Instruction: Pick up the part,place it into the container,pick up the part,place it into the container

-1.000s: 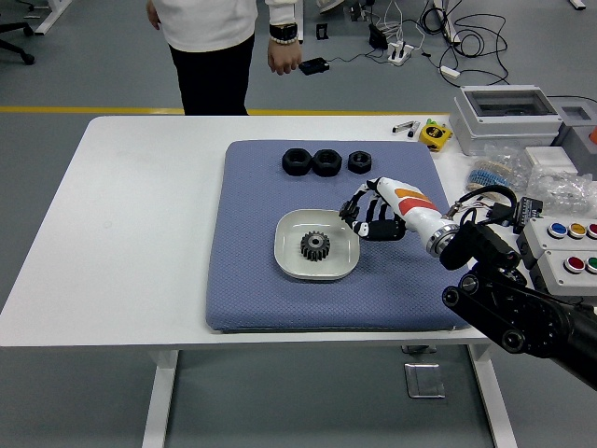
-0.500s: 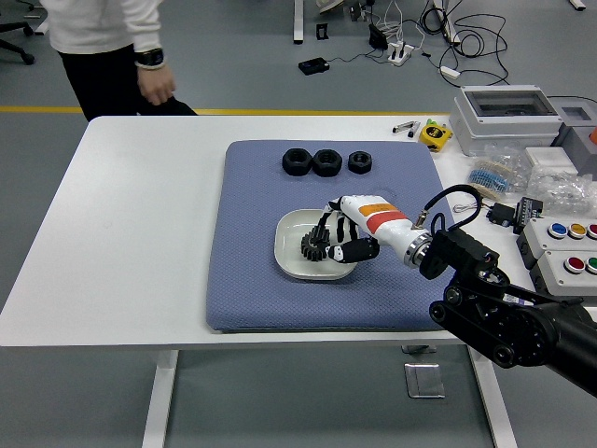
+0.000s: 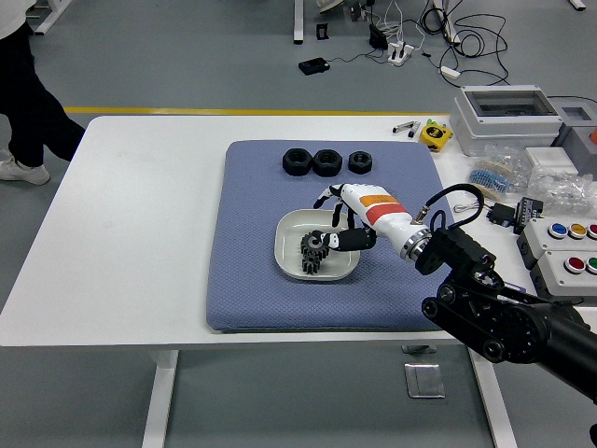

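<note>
While reaching over the white bowl (image 3: 287,233), the right hand (image 3: 338,224) rests its thumb on the top gear (image 3: 312,254).

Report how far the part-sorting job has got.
Done: two gears sit in the white dish on the blue mat. In hand: the right hand is over the dish with its fingers by the top gear; whether it grips it is unclear. Left: three black parts lie in a row at the mat's far edge, outside the dish. The left arm is not visible.
</note>
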Controlling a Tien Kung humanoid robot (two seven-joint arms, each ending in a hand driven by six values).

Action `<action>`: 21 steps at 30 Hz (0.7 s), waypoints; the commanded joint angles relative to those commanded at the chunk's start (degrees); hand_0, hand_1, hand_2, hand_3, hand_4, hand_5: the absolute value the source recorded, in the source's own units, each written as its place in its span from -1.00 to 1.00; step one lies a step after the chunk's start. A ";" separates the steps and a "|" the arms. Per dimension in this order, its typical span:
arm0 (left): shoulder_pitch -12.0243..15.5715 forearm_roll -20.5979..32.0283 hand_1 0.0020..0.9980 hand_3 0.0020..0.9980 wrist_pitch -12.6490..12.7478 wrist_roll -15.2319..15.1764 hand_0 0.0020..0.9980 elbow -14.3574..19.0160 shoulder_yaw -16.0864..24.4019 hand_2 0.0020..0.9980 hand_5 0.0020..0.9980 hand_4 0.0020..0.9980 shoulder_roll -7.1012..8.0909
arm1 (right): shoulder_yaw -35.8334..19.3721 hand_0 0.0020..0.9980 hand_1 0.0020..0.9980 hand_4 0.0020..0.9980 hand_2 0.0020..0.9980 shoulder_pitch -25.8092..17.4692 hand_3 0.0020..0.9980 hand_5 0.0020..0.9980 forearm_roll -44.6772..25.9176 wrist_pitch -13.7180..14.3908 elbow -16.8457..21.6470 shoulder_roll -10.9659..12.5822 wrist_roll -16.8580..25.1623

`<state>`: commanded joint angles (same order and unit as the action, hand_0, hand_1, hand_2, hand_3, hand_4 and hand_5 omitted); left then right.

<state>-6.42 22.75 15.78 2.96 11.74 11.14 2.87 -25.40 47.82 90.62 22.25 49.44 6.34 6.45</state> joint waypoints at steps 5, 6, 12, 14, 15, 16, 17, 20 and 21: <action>0.17 -0.49 0.23 0.37 0.06 0.15 0.17 -0.01 0.26 0.53 0.24 0.36 0.03 | -2.85 -0.75 -0.50 0.47 -0.28 -0.26 0.27 -0.31 -0.86 1.93 1.18 0.42 0.47; 0.21 -0.58 0.23 0.37 0.06 0.18 0.17 -0.01 0.32 0.53 0.24 0.36 0.03 | -3.44 -0.75 -0.50 0.47 -0.28 -0.38 0.27 -0.31 -1.25 2.34 1.39 0.58 0.60; 0.21 -0.26 0.23 0.36 0.04 0.10 0.17 -0.02 0.06 0.53 0.23 0.36 0.00 | -7.63 -0.66 -0.43 0.46 -0.22 -1.84 0.28 -0.35 -10.81 3.17 2.76 2.43 2.92; 0.15 -0.03 0.23 0.36 0.03 0.03 0.17 -0.04 -0.04 0.53 0.23 0.36 -0.02 | -9.62 -0.33 -0.05 0.71 0.13 -2.97 0.32 -0.34 -15.54 0.74 4.14 3.44 3.39; 0.12 0.08 0.23 0.36 0.01 -0.01 0.17 -0.05 -0.09 0.53 0.23 0.36 -0.02 | -10.47 -0.33 -0.05 0.71 0.13 -3.48 0.32 -0.34 -17.77 -0.64 4.81 3.71 3.12; 0.10 0.18 0.23 0.36 0.00 -0.04 0.17 -0.06 -0.13 0.53 0.23 0.36 -0.03 | -11.34 -0.33 -0.05 0.71 0.13 -4.01 0.32 -0.34 -20.38 -2.16 5.47 3.93 2.84; 0.10 0.25 0.23 0.36 -0.01 -0.06 0.17 -0.06 -0.15 0.53 0.23 0.36 -0.04 | -12.06 -0.33 -0.05 0.71 0.13 -4.38 0.32 -0.34 -22.61 -3.35 5.93 4.06 2.66; 0.08 0.22 0.23 0.36 0.00 -0.01 0.17 -0.08 -0.08 0.53 0.23 0.36 -0.10 | -15.72 0.07 0.28 0.84 0.46 -6.12 0.32 -0.19 -29.94 -7.40 7.69 4.40 1.28; 0.08 0.21 0.23 0.36 -0.01 0.00 0.17 -0.09 -0.05 0.53 0.23 0.36 -0.11 | -16.78 0.07 0.28 0.84 0.46 -6.58 0.32 -0.19 -32.54 -8.39 8.05 4.55 1.11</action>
<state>-6.34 22.95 15.77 2.96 11.65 11.09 2.76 -42.18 41.24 58.07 13.85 57.49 10.89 7.56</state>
